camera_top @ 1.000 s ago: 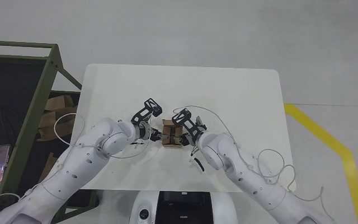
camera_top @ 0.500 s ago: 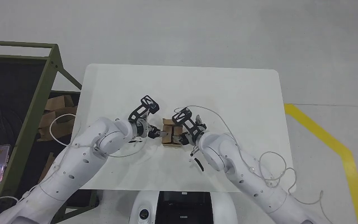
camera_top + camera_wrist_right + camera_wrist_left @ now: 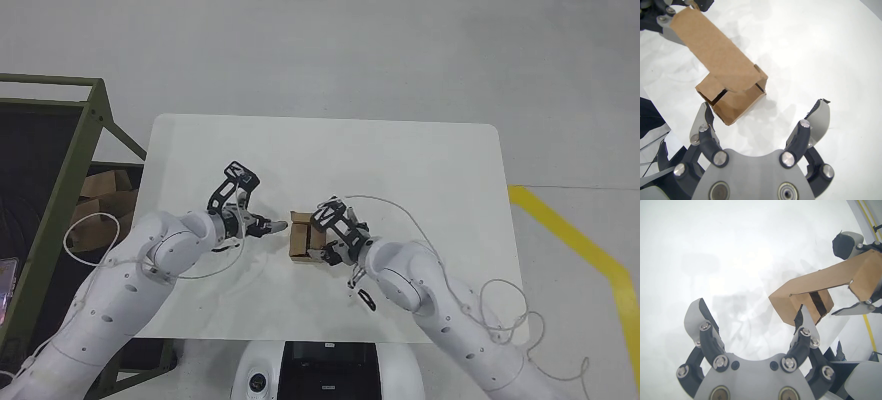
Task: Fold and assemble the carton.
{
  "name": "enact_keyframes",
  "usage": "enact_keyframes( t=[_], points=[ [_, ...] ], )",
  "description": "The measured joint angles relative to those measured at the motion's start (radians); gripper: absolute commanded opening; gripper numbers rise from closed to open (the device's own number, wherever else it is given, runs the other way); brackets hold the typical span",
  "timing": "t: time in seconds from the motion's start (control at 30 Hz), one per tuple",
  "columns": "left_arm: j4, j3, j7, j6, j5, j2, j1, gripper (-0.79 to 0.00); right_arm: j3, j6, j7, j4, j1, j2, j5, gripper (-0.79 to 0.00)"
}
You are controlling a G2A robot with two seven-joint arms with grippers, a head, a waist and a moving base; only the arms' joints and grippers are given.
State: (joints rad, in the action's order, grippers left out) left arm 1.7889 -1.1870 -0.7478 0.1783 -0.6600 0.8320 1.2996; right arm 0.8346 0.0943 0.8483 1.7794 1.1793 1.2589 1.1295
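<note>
Off the table's nine o'clock edge stands a green metal frame (image 3: 96, 108) with flat cardboard pieces (image 3: 100, 200) beside it. On the white table (image 3: 420, 160), the left gripper (image 3: 260, 226) hovers low at the carton's nine o'clock. Its fingers (image 3: 702, 313) are spread wide and hold nothing, and one tip is just beside a carton corner. The small brown carton (image 3: 300, 238) sits near the table's middle, a little toward six o'clock. Its short flaps are folded in and one long flap (image 3: 715, 49) is raised, slanting toward the left gripper. At the carton's three o'clock, the right gripper (image 3: 322, 243) is also wide open, one finger (image 3: 704, 113) just beside the carton's near corner.
</note>
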Motion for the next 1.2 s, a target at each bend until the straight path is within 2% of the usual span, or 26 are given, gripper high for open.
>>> enact_keyframes(
  t=[0.23, 0.53, 0.67, 0.9, 1.2],
  points=[
    [-0.025, 0.027, 0.062, -0.067, 0.019, 0.02, -0.032, 0.0, -0.011, 0.089, 0.03, -0.012, -0.011, -0.002, 0.026, 0.0],
    [-0.025, 0.057, 0.088, -0.055, -0.008, 0.035, -0.054, 0.0, -0.058, 0.16, 0.082, -0.047, -0.046, 0.006, 0.056, 0.0],
    [-0.018, 0.057, 0.085, -0.044, -0.018, 0.037, -0.052, 0.0, -0.071, 0.149, 0.102, -0.067, -0.063, 0.014, 0.052, 0.0],
    [-0.007, 0.05, 0.077, -0.027, -0.039, 0.04, -0.044, 0.0, -0.083, 0.066, 0.123, -0.099, -0.085, 0.028, 0.068, 0.0],
    [0.006, 0.039, 0.067, -0.01, -0.065, 0.043, -0.031, 0.0, -0.065, 0.002, 0.092, -0.103, -0.076, 0.036, 0.075, 0.0]
  ],
)
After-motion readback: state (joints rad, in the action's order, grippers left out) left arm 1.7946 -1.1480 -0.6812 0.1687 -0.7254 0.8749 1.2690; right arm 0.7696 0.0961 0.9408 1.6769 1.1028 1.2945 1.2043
